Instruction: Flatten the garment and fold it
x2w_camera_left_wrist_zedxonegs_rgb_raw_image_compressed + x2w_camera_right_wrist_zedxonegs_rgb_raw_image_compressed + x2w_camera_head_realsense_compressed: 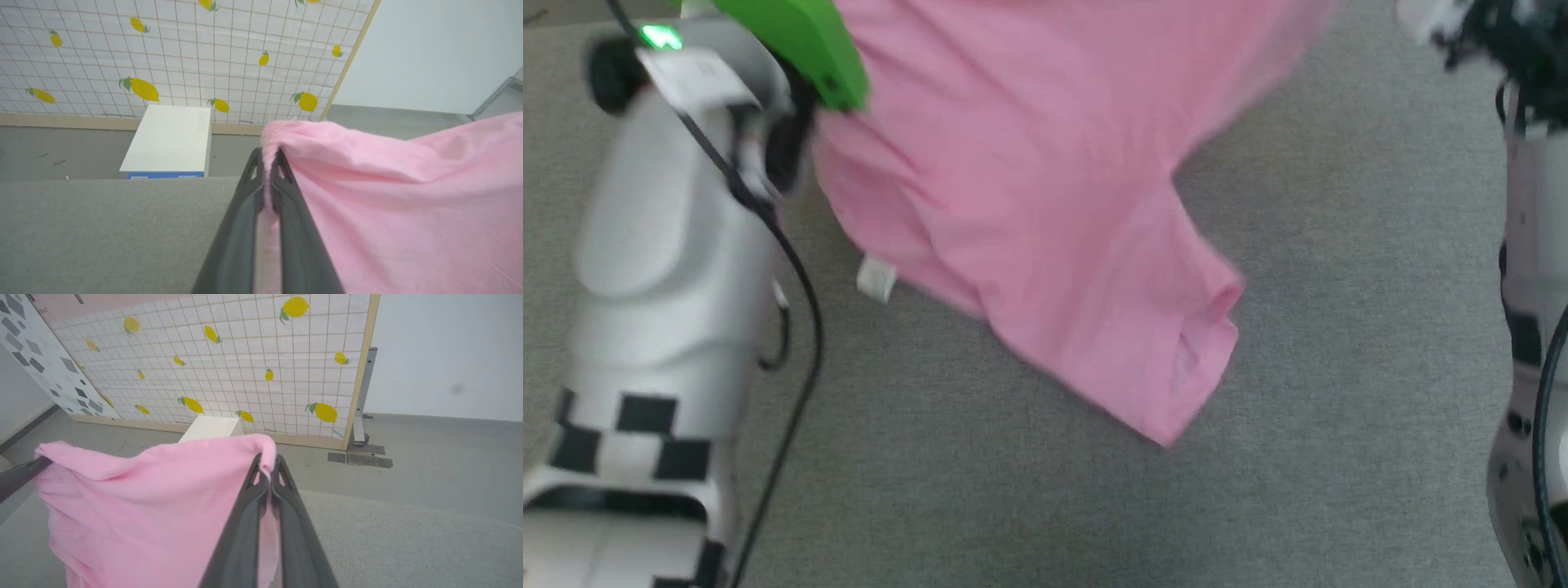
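One garment (1045,204), light pink and thin, is on record; it is held up above the grey surface (1013,506) by two grippers. In the left wrist view the left gripper (268,156) is clenched on a bunched edge of the cloth, which spreads away toward 3 o'clock. In the right wrist view the right gripper (268,459) is likewise clamped on a fold of the edge, and the cloth sags from it toward 9 o'clock, where one dark finger of the left gripper meets the far corner at the frame edge. In the head view the garment runs from 12 o'clock to the centre, and one tubular open end points toward 5 o'clock. One small white tag (876,278) hangs off its edge at 9 o'clock. The top of the garment is cut off by the frame and its edge at 2 o'clock is blurred. Whether the lowest point touches the surface cannot be determined. One green cover (800,41) overlaps the cloth at 11 o'clock, above the pale left forearm (670,245) and one black cable (805,327). Beyond the surface stand one white box (169,139), partly hidden by the cloth in the right wrist view, and one lemon-printed panel (184,61).
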Controlling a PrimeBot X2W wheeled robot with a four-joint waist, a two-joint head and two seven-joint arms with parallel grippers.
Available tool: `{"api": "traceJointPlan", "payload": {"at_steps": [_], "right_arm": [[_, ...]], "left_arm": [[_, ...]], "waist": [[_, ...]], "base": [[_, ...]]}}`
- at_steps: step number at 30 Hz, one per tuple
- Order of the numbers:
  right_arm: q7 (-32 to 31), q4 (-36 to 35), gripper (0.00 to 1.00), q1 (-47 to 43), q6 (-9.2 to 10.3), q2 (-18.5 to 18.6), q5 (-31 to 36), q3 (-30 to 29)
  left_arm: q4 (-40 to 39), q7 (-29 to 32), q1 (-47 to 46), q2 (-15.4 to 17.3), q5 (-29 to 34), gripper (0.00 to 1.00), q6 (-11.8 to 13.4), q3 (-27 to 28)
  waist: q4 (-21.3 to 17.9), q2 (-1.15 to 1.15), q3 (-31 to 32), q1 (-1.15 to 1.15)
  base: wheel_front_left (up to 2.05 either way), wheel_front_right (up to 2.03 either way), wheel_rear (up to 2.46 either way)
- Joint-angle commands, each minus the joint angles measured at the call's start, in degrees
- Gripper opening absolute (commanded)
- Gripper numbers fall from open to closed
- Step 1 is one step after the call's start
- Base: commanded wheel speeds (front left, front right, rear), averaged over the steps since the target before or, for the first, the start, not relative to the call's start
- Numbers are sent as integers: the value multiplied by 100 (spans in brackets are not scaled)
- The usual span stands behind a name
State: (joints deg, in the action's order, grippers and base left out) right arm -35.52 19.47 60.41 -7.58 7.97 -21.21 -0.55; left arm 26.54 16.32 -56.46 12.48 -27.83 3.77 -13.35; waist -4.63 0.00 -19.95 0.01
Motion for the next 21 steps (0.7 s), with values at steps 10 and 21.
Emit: {"api": "traceJointPlan", "payload": {"at_steps": [10, 21], "right_arm": [[1110, 1137, 0, 2053, 9, -350, 604, -442], [1580, 1380, 0, 1848, 9, -304, 239, -52]], "left_arm": [[388, -527, -1825, 331, 487, 0, 217, 78], [666, -1440, -1293, 361, 417, 0, -20, 67]], "waist": [[4, 0, -147, -1], [17, 0, -176, -1]], "base": [[0, 0, 0], [0, 0, 0]]}}
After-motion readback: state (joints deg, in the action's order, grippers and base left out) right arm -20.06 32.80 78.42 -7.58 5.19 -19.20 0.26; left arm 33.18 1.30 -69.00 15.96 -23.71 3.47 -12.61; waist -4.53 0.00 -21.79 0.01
